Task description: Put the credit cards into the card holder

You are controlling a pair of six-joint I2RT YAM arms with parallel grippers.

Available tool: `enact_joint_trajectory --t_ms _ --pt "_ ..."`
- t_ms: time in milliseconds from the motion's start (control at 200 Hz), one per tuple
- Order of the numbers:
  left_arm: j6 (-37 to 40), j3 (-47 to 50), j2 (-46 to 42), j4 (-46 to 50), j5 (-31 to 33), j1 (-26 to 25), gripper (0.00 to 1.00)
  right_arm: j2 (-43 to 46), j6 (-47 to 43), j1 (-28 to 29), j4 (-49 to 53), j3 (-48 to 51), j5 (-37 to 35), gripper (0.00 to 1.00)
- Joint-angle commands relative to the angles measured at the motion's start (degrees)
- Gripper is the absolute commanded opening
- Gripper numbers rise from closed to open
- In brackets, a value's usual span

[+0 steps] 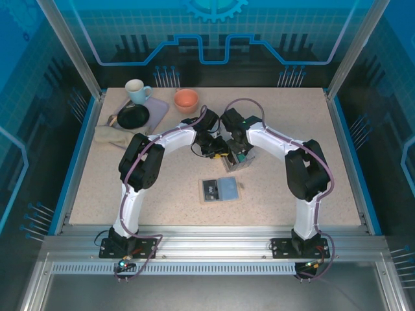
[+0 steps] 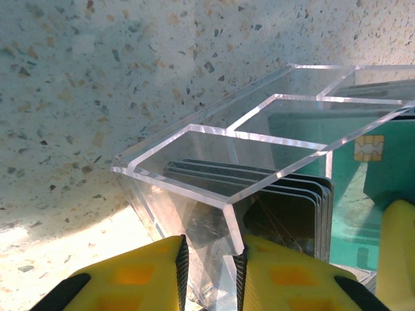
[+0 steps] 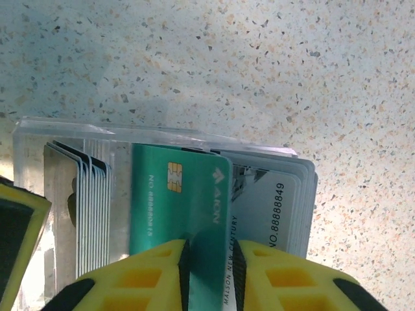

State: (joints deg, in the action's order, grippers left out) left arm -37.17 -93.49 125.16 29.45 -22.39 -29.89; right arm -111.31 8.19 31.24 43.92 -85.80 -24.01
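Note:
The card holder (image 1: 218, 190) lies open and flat on the table in front of both arms. Behind it stands a clear plastic box (image 1: 242, 162) holding the credit cards upright. My left gripper (image 2: 211, 272) is shut on a corner of the box's wall (image 2: 259, 123), next to a stack of dark grey cards (image 2: 292, 207). My right gripper (image 3: 213, 272) reaches in from the other side. Its jaws stand a narrow gap apart over a teal credit card (image 3: 178, 194), whose lower part fills the gap. Pale grey cards (image 3: 272, 207) stand behind the teal one. Both grippers (image 1: 227, 154) meet at the box.
At the back left sit a pale mug (image 1: 137, 91), an orange bowl (image 1: 186, 100), a black dish (image 1: 133, 116) on a lilac mat (image 1: 157, 107) and a beige cloth (image 1: 113, 136). A blue rim (image 1: 345, 152) edges the speckled table.

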Motion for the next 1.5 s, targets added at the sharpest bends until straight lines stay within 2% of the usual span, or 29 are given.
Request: enact_joint_trajectory --t_ms 0,165,295,350,455,665,930,1105,1311,1496 --pt "0.08 1.91 -0.02 2.45 0.64 -0.12 0.26 1.54 -0.30 0.12 1.97 0.13 -2.29 0.21" --pt "0.03 1.91 0.07 2.45 0.60 -0.10 0.26 1.61 -0.19 0.12 1.80 0.29 -1.81 0.09" --pt "0.08 1.96 0.06 2.46 0.60 -0.11 0.26 1.81 -0.11 0.13 1.97 0.34 -1.26 0.08" --pt "0.01 1.91 0.04 2.52 0.60 -0.12 0.26 2.29 0.09 0.18 2.21 0.03 -0.33 0.03" --pt "0.14 1.91 -0.21 2.63 0.77 -0.15 0.26 3.87 1.05 -0.03 2.33 0.16 2.26 0.00" --pt "0.21 1.91 -1.02 2.26 0.47 -0.16 0.26 8.44 4.21 -1.11 1.62 1.67 10.41 0.00" --pt "0.36 1.56 -1.81 2.10 0.06 -0.09 0.27 9.18 6.04 -3.00 0.22 3.45 14.29 0.00" --pt "0.17 1.94 -1.85 1.92 -0.10 -0.15 0.27 6.04 6.18 -3.11 -0.85 2.93 14.44 0.00" --pt "0.18 1.91 -1.91 2.01 -0.02 -0.11 0.27 3.68 4.77 -3.29 0.62 2.22 6.67 0.00" --pt "0.12 1.80 -1.59 1.84 -0.11 -0.16 0.27 3.71 3.43 -3.31 1.77 1.66 4.01 0.02"
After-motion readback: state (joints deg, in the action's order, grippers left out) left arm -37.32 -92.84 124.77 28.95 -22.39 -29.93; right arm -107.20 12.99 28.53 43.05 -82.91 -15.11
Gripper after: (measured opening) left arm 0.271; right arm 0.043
